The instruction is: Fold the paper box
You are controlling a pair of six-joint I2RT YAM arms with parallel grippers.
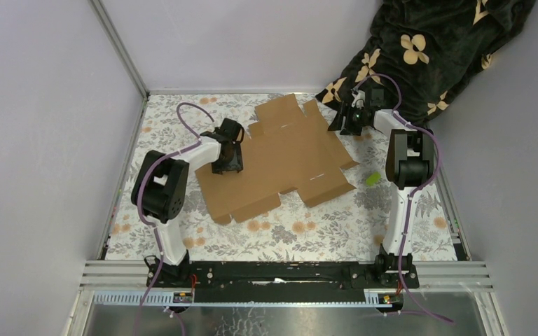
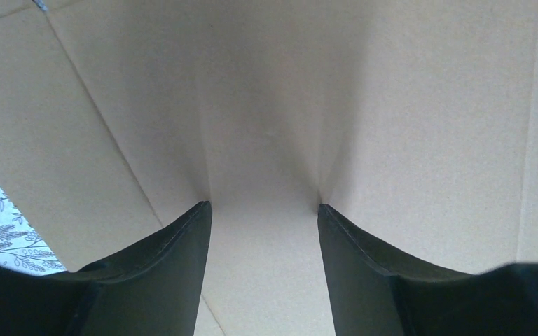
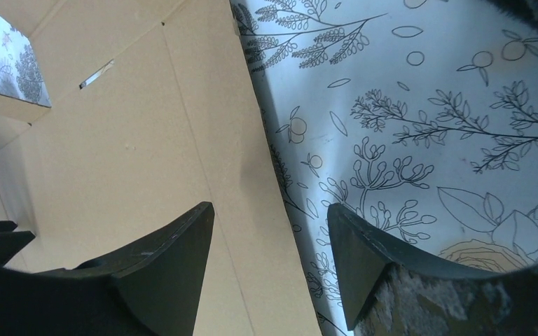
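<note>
The paper box lies flat and unfolded at the middle of the tabletop. The left gripper, wide and empty, touches the sheet's left part with its 2 tips. The right gripper, also wide, straddles its far right edge. A green block sits beside the near right flap

Paper box: brown cardboard, matt, finely grained. Table cover: smooth printed sheet with a floral pattern. Blanket, upper right: plush dark cloth. Left gripper fingers: matt black plastic.
</note>
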